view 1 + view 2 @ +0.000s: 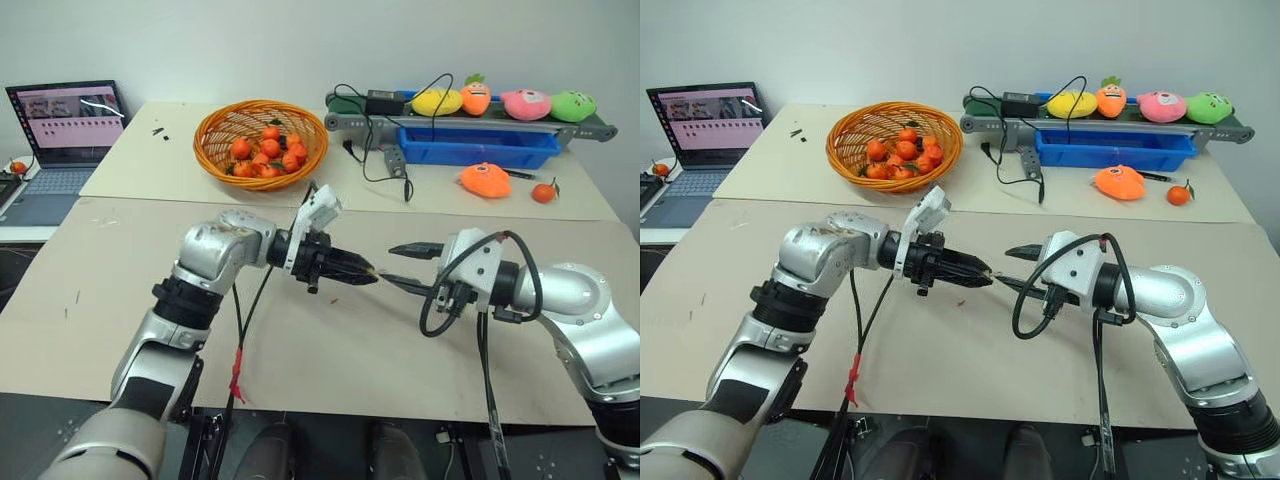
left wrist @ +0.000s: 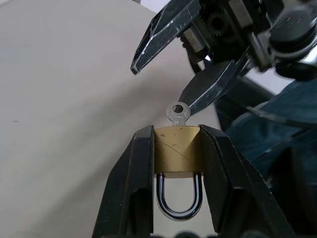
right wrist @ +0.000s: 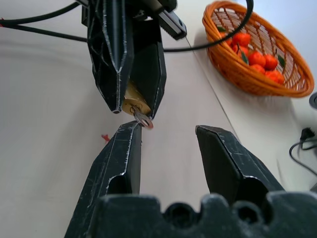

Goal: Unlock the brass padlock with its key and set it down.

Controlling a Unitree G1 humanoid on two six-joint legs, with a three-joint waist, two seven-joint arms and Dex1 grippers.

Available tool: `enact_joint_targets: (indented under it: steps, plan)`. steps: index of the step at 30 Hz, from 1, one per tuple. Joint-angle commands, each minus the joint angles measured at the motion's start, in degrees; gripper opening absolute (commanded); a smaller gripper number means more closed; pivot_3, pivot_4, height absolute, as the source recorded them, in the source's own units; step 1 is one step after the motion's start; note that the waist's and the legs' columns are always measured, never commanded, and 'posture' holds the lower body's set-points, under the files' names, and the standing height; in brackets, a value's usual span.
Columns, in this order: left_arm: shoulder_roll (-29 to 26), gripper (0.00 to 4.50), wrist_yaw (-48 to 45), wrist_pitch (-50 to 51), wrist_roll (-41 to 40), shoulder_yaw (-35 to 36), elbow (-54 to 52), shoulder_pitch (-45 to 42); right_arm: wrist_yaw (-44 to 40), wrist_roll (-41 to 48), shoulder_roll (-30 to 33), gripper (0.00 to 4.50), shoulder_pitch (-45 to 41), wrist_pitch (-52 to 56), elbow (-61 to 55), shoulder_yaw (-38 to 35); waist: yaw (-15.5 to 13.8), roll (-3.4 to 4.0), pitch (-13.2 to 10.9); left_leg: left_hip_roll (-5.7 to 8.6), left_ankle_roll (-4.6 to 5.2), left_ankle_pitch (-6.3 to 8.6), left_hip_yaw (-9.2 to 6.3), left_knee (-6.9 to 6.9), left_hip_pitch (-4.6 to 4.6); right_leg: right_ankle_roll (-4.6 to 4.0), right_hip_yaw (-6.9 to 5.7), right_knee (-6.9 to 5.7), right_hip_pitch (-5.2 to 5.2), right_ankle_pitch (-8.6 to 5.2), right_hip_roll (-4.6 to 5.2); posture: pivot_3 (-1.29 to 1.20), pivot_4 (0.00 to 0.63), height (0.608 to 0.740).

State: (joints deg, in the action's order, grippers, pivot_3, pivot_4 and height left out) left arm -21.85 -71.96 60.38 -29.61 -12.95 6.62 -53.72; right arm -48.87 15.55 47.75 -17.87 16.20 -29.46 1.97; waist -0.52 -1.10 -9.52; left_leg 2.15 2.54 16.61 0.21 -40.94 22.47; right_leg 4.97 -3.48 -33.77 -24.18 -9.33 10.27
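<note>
1 brass padlock [image 2: 177, 148] clamped in left gripper [image 2: 177, 144], 1 key [image 2: 178, 112] sticking out of it. Right gripper [image 3: 166, 133] jaws apart, empty, one finger [image 3: 124, 148] touching key.

In both eye views the small golden-yellow brass padlock [image 2: 177, 148] is too small to make out between the black fingers of the left claw [image 1: 366, 273]. In the left wrist view those fingers cover its two sides, and only the round silver head of the thin key [image 2: 178, 112] shows. The open laptop [image 1: 62, 140] at the upper left is cut off by the frame's left edge. In the right wrist view, the orange wicker basket [image 3: 233, 69] of small oranges is cropped at the upper right.
</note>
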Motion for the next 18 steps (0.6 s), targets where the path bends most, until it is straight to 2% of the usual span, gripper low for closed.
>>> enact_joint_targets:
  steps: [1,9,18]
  plan:
    - [1.5,0.84,1.4,6.7,-5.1,3.2,0.3,-3.4,0.0,-1.8,-0.3,2.15,-0.1,-2.8,-1.9,0.1,0.0,0.0,0.0,0.0,0.0,0.0,0.0,0.0,0.0,0.0,0.0,0.0,-0.01,0.0,0.0,0.0,0.15,0.74]
    - [0.9,0.84,2.5,8.2,-6.7,3.2,0.9,-3.9,0.3,-1.0,-1.0,2.15,0.1,-1.5,-2.7,-1.7,0.2,0.0,0.0,0.0,-0.03,-0.02,0.01,0.01,-0.01,0.0,0.01,0.0,0.0,0.0,0.0,0.0,0.15,0.74]
    - [-2.8,0.84,-0.7,7.8,-6.6,1.2,5.1,-4.8,-3.5,4.3,1.8,2.15,0.3,1.6,-4.7,-5.0,0.2,0.0,0.0,0.01,-0.03,-0.01,0.0,0.01,-0.01,-0.01,0.01,0.0,0.0,-0.01,0.0,0.0,0.15,0.74]
